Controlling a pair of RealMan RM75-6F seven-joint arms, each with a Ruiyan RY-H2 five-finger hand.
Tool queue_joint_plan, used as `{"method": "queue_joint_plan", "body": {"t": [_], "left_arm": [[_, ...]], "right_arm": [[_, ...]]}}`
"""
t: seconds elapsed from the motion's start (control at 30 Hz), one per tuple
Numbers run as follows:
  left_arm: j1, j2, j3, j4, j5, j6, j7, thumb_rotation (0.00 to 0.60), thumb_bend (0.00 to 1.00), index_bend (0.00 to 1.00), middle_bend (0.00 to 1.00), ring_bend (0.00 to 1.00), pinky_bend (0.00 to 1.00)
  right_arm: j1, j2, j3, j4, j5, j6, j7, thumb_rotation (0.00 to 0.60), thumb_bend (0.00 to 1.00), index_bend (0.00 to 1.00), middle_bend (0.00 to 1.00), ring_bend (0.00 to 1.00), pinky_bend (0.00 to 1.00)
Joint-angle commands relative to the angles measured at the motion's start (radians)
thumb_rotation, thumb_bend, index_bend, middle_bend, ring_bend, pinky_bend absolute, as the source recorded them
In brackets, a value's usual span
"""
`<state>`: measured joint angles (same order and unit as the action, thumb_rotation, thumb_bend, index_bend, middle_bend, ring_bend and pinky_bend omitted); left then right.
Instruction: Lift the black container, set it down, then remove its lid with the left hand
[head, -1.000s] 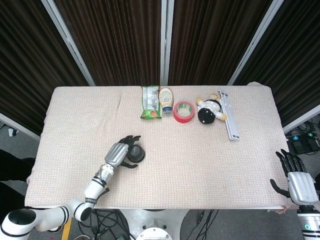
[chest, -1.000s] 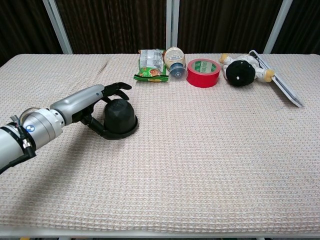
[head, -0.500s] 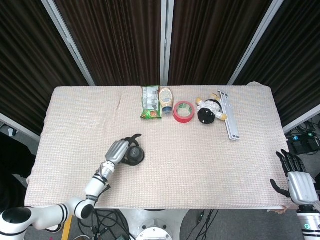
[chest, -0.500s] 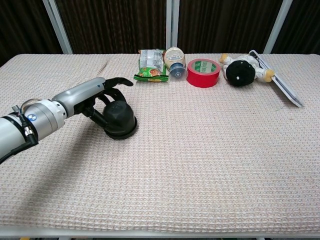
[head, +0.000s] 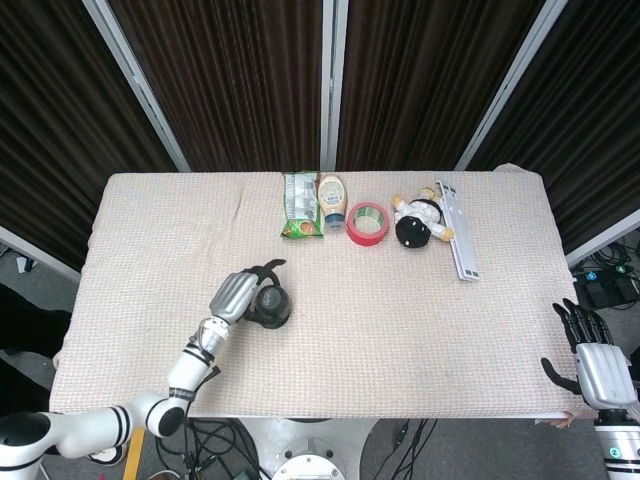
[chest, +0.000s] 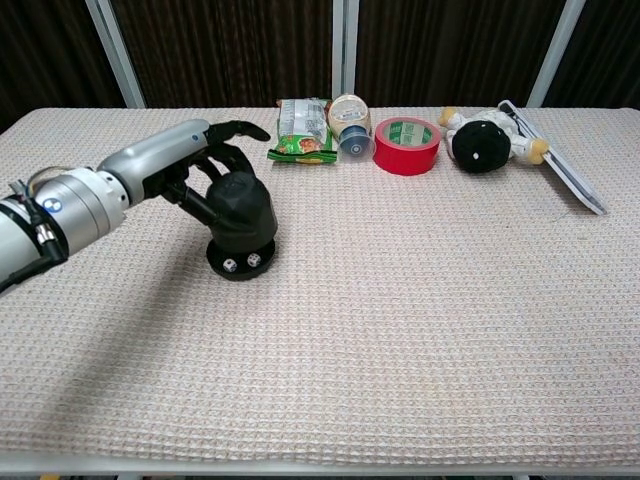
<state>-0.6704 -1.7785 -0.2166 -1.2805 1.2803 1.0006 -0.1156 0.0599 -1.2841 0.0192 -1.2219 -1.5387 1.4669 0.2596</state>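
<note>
Covering the table, a beige woven cloth (chest: 420, 300) meets dark curtains (head: 230, 80); left robot hand (chest: 195, 165) grips lid (chest: 242, 210)

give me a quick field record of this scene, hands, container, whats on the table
left hand: grips the black dome lid, raised off its base
base: black disc on the cloth, two white dice showing under the lid
right hand: at the table's right edge, holds nothing, fingers apart
far row: green snack packet, bottle, red tape roll, plush toy, white strip
table: beige woven cloth
</note>
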Motion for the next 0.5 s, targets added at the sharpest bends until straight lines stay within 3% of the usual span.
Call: {"method": "queue_joint_plan", "body": {"t": [0.03, 0.23, 0.5], "left_arm": [[-0.003, 0.016, -0.023, -0.006, -0.01, 0.013, 0.013, 0.6, 0.09, 0.14, 0.4, 0.28, 0.33], [-0.009, 0.012, -0.05, 0.082, -0.036, 0.031, 0.036, 0.6, 0.09, 0.14, 0.4, 0.28, 0.33], [-0.03, -0.063, -0.052, 0.324, -0.068, -0.026, -0.019, 0.6, 0.09, 0.14, 0.37, 0.26, 0.31]], "right_arm": [[0.0, 0.0, 0.0, -0.002, 0.0, 0.0, -0.002, 0.6, 0.21, 0.0, 0.0, 0.0, 0.04], [0.001, -0.001, -0.001, -0.002, 0.001, -0.005, -0.005, 0.6, 0.21, 0.0, 0.0, 0.0, 0.04], [0.002, 0.0, -0.001, -0.004, 0.005, -0.011, -0.006, 0.6, 0.21, 0.0, 0.0, 0.0, 0.04]]}}
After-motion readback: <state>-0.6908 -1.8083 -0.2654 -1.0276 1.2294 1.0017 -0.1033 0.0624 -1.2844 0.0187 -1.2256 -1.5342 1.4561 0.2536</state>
